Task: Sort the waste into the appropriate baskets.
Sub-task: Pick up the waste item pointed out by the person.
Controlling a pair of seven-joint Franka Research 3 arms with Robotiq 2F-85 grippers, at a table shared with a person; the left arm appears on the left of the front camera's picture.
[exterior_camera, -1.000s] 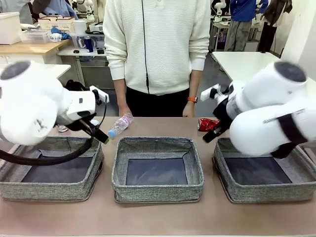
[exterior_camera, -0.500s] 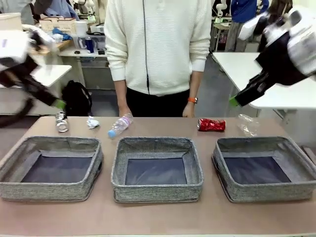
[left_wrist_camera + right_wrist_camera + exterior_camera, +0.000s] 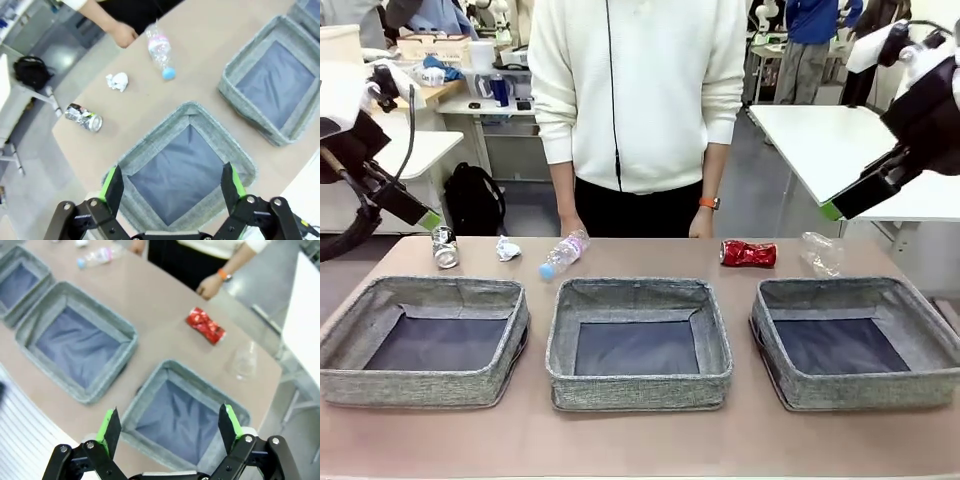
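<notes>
Left gripper (image 3: 170,182) and right gripper (image 3: 167,425) hang wide open, holding nothing. Behind three grey woven fabric baskets (image 3: 635,288) lie a crushed dark drink can (image 3: 444,246), small white scrap (image 3: 507,248), pink-labelled blue-capped clear bottle (image 3: 563,253) beside a person's hand (image 3: 570,226), crumpled red can (image 3: 748,252) and a faint label-less clear bottle (image 3: 822,252).

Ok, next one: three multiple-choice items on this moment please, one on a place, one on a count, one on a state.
1. Where is the red can?
A. in the middle basket
B. on the bare table
C. in the person's hand
2. How many baskets are there?
A. two
B. three
C. four
3. How are the left gripper and the right gripper?
A. both open, empty
B. both shut
C. one holding a bottle
Answers: 1 B, it lies on the tabletop; 2 B, three stand in a row; 3 A, the wrist views show jaws apart with nothing between.
</notes>
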